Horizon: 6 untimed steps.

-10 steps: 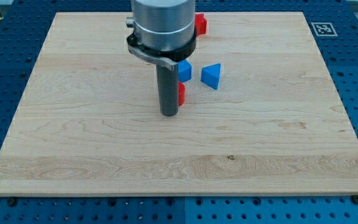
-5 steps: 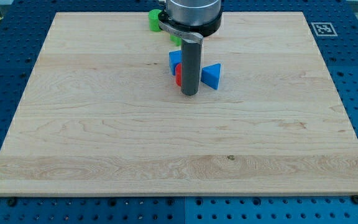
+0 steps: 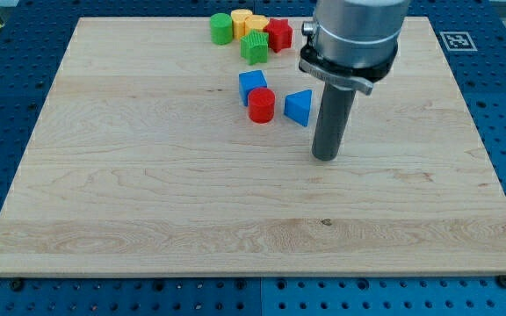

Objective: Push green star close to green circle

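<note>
The green star (image 3: 254,47) lies near the view's top, just right of and below the green circle (image 3: 221,28). Yellow blocks (image 3: 247,21) sit between and above them, touching the star. My tip (image 3: 325,158) rests on the board at the view's middle right, well below and to the right of both green blocks. It stands right of and a little below the blue triangle (image 3: 299,107), touching no block.
A red star (image 3: 278,34) sits right of the green star. A blue cube (image 3: 252,85) and a red cylinder (image 3: 261,104) lie together left of the blue triangle. The wooden board (image 3: 148,202) has a marker tag (image 3: 458,40) by its top right corner.
My tip has moved to the view's right and slightly down, from left of the blue triangle to right of it. The blocks at the top are now uncovered.
</note>
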Each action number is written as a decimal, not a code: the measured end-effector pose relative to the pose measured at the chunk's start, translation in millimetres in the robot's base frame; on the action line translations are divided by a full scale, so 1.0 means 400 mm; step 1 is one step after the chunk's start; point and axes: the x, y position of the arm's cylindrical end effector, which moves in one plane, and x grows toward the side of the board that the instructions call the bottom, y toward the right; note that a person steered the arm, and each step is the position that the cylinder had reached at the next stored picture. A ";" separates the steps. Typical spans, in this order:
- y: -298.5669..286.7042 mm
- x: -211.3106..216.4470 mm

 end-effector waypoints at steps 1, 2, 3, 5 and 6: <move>0.027 -0.014; 0.033 -0.111; 0.033 -0.228; -0.077 -0.392; -0.198 -0.454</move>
